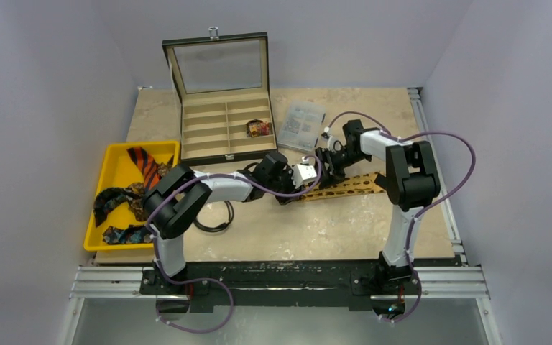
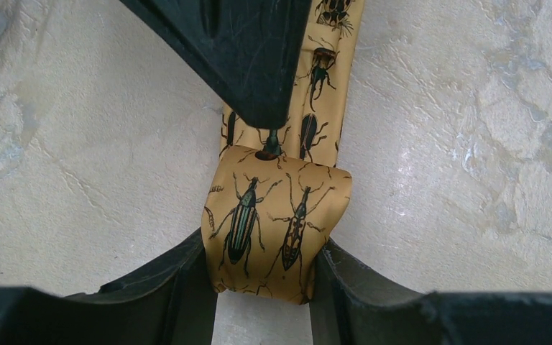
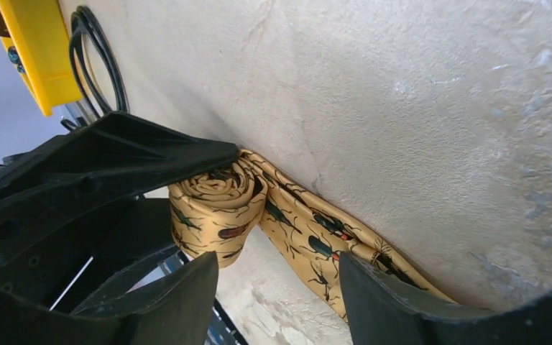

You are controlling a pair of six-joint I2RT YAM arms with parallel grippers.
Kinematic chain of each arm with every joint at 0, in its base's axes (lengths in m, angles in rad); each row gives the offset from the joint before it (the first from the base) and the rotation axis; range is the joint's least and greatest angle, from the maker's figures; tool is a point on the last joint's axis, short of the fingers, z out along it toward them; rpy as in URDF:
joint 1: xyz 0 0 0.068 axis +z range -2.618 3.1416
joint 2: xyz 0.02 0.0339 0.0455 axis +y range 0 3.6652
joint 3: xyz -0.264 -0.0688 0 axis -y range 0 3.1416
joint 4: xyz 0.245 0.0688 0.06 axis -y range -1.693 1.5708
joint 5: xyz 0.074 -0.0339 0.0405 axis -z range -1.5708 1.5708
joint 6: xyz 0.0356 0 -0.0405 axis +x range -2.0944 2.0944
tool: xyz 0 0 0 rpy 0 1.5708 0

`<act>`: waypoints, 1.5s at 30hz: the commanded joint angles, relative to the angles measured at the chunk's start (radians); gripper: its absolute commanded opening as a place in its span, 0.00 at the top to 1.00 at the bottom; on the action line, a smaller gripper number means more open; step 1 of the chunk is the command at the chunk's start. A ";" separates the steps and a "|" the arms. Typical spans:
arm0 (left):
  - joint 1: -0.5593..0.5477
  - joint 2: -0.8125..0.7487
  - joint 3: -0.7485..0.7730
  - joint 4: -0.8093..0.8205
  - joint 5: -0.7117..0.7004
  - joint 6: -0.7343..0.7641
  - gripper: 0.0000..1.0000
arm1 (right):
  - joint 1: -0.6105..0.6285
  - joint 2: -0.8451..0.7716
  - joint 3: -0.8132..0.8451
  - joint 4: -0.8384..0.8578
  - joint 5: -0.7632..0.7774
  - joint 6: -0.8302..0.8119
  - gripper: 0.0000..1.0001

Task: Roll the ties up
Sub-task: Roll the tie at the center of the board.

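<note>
Tan-gold tie point(image 1: 352, 185), printed with dark beetles, lies flat on the table point(image 1: 330, 230) at centre, running from right of centre down-left toward the two grippers. Its left end is wound into a tight roll point(image 3: 215, 205); spiral layers show in the right wrist view. Left gripper point(image 2: 262, 248) pinches that roll. One finger point(image 2: 180, 287) presses its left side and the other the right side, and the cloth bulges between them. Unrolled strip leads away from the roll across the table. Right gripper point(image 3: 279, 262) is spread wide, with table and strip showing in the gap between its fingers. In the left wrist view, one of its fingers comes down over the strip just behind the roll; cannot tell whether it presses the cloth. Yellow tray point(image 1: 118, 162) sits at the table's left edge. It holds an orange tie with black stripes point(image 1: 144, 164) and dark multicoloured ties point(image 1: 111, 195), all loose and crumpled. Compartment box point(image 1: 223, 157) stands at the back with its clear lid raised. A small dark patterned roll point(image 1: 259, 128) sits in one right-hand compartment. Clear plastic packet point(image 1: 303, 118) lies just right of the box. Black cable loop point(image 1: 215, 219) rests on the table under the left arm's forearm.
</note>
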 commanded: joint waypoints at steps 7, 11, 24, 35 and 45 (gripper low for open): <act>-0.009 0.066 0.028 -0.216 -0.083 0.024 1.00 | 0.019 -0.117 -0.089 0.095 -0.119 0.088 0.43; -0.012 0.069 0.035 -0.224 -0.082 0.023 1.00 | 0.044 -0.072 -0.092 0.154 -0.156 0.144 0.46; -0.007 0.078 0.043 -0.223 -0.029 0.003 0.89 | 0.062 0.017 -0.034 0.144 -0.093 0.091 1.00; 0.076 0.005 -0.057 0.147 0.282 -0.006 0.47 | 0.051 0.099 -0.026 0.091 0.108 -0.023 1.00; 0.087 0.072 -0.180 0.610 0.356 -0.116 0.32 | 0.046 0.116 -0.006 0.074 0.204 -0.045 1.00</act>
